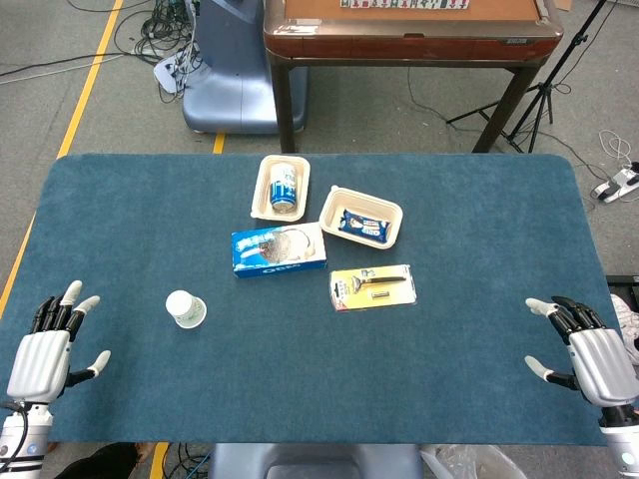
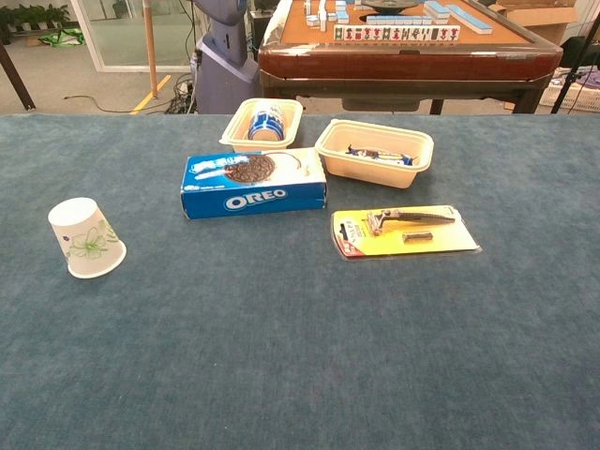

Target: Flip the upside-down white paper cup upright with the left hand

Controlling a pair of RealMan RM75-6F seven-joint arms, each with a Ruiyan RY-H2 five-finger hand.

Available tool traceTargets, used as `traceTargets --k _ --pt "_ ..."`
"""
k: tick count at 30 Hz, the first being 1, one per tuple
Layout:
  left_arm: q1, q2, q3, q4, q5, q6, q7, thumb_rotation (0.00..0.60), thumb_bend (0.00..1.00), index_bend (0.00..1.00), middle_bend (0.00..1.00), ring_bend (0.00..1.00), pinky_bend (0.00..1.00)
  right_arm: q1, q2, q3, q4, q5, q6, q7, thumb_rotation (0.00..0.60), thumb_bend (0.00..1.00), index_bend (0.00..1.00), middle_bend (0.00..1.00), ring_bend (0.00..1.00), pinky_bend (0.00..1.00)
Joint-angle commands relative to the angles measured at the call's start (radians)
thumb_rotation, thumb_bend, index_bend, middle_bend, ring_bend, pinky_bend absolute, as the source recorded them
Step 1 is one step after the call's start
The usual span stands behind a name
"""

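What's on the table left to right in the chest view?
White paper cup, upside down → Oreo box → tray with the blue can → tray with the blue snack packet → razor on its yellow card. Neither hand shows in this view.

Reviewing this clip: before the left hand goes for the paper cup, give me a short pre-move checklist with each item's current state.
1. White paper cup is upside-down, wide rim on the table: ok, still needs flipping.
2. Left hand is empty, fingers apart: ok.
3. Path from left hand to cup is bare cloth, nothing between: ok.
4. Cup stands apart from the Oreo box, leaving room to grasp: ok.
5. Right hand hovers over the table's right side, open, away from the cup: ok.
6. Whether the cup's rim is dented or crushed: cannot tell.
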Motion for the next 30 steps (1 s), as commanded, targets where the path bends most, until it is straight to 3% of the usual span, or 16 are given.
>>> traceTargets --k 1,15,30 --pt "0.001 0.0 0.0 0.0 0.0 0.001 0.0 0.6 0.21 0.17 0.0 0.0 0.0 0.0 0.001 0.0 -0.002 -0.002 0.001 -0.001 0.6 0.15 0.24 0.31 0.15 0.22" --pt "-0.024 0.022 -0.011 -0.003 -0.003 -0.038 -0.017 0.6 0.21 0.17 0.0 0.0 0.0 -0.001 0.011 0.008 -0.009 -0.008 0.018 -0.01 0.6 0.15 0.24 0.31 0.15 0.22" --pt "-0.23 0.093 -0.052 0.072 -0.065 -0.392 -0.161 0.6 0.21 0.19 0.0 0.0 0.0 0.015 0.056 0.03 -0.066 -0.017 0.021 -0.079 0.6 0.15 0.24 0.31 0.15 0.22"
